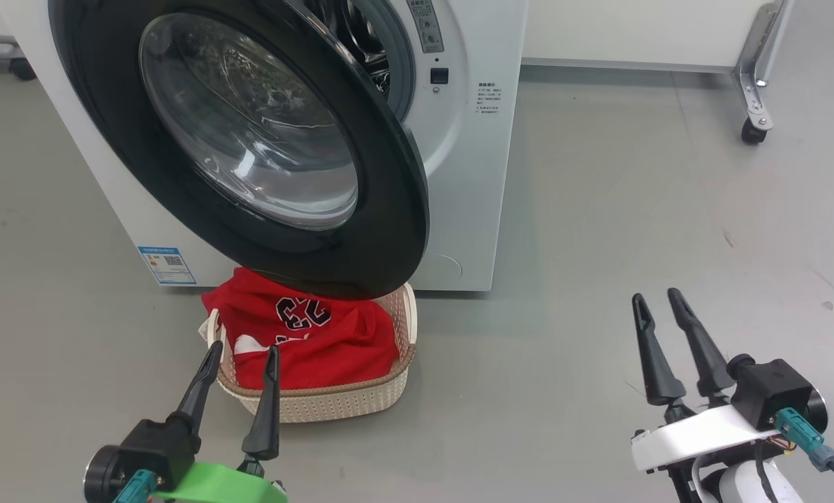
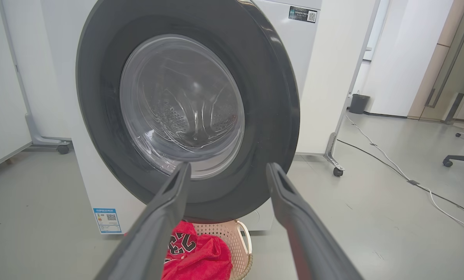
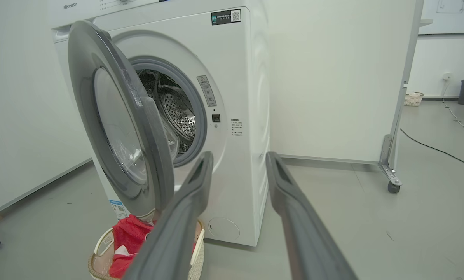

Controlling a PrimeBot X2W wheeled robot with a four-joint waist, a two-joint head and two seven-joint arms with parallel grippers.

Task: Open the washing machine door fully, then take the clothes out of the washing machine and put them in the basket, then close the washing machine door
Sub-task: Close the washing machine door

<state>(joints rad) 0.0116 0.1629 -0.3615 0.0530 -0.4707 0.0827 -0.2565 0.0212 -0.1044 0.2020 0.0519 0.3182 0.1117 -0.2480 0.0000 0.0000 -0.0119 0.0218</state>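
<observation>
Red clothes (image 1: 319,342) heaped in basket (image 1: 333,409); washing machine door (image 1: 396,230) ajar over it.
Low left: left hand (image 1: 244,347) spread wide, empty, fingertips near the basket's front rim. Behind, the washing machine (image 1: 473,175). Far right: right hand (image 1: 657,295) over the floor, well apart from basket, fingers parted narrower, gripping nothing.

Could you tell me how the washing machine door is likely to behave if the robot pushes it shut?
It will probably swing rather than slide, since the washing machine door hangs part-open from one side. Its thick rim and bulging glass suggest some weight. The glossy rim may be slippery.
</observation>
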